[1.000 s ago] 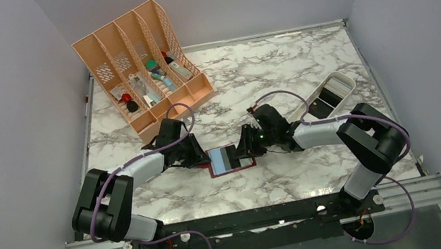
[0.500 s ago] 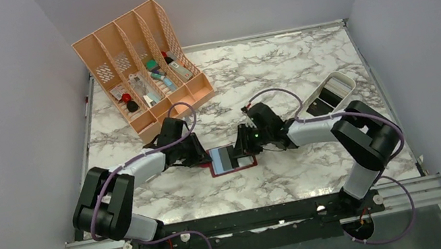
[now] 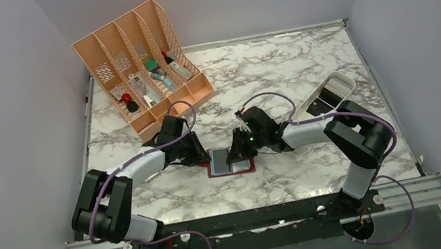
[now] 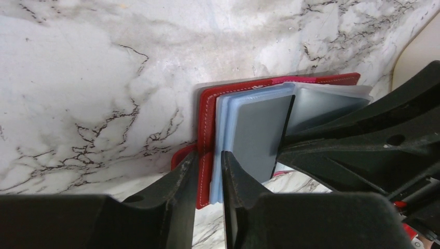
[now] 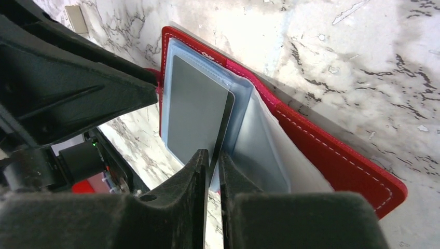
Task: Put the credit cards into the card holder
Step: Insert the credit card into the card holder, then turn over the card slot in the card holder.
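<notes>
The red card holder (image 3: 220, 170) lies open on the marble table, its clear inner pockets up. It also shows in the left wrist view (image 4: 206, 104) and in the right wrist view (image 5: 332, 155). My left gripper (image 4: 208, 166) is shut on the holder's left edge, pinching the red cover and clear sleeves. My right gripper (image 5: 212, 158) is shut on a bluish-grey credit card (image 5: 194, 111), held on edge with its far end inside a clear pocket. In the top view the two grippers, left (image 3: 199, 156) and right (image 3: 237, 151), meet over the holder.
A peach slotted organizer (image 3: 142, 66) with small items stands at the back left. A white oblong tray (image 3: 329, 93) holding dark cards lies at the right, behind my right arm. Grey walls enclose the table on three sides.
My right gripper has moved left with the card, pushing it further over the holder's left half. The holder's right flap is now less covered. My left gripper has stayed in place.
</notes>
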`<action>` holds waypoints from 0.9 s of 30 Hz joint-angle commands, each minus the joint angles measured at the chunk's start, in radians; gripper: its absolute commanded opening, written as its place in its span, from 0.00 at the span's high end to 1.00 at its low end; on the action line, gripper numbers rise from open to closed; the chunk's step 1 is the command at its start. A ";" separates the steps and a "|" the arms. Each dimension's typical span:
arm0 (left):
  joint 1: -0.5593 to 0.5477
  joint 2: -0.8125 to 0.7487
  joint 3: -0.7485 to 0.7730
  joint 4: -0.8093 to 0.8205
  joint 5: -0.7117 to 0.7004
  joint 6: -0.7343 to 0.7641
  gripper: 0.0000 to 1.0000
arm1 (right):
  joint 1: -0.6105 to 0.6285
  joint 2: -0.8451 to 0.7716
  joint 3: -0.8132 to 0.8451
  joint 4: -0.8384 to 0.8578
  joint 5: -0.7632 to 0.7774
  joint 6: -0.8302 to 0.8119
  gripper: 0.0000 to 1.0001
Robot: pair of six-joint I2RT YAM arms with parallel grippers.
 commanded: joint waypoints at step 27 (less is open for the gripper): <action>-0.022 -0.055 -0.070 0.203 0.164 -0.058 0.57 | 0.009 0.021 -0.090 0.070 0.044 0.029 0.91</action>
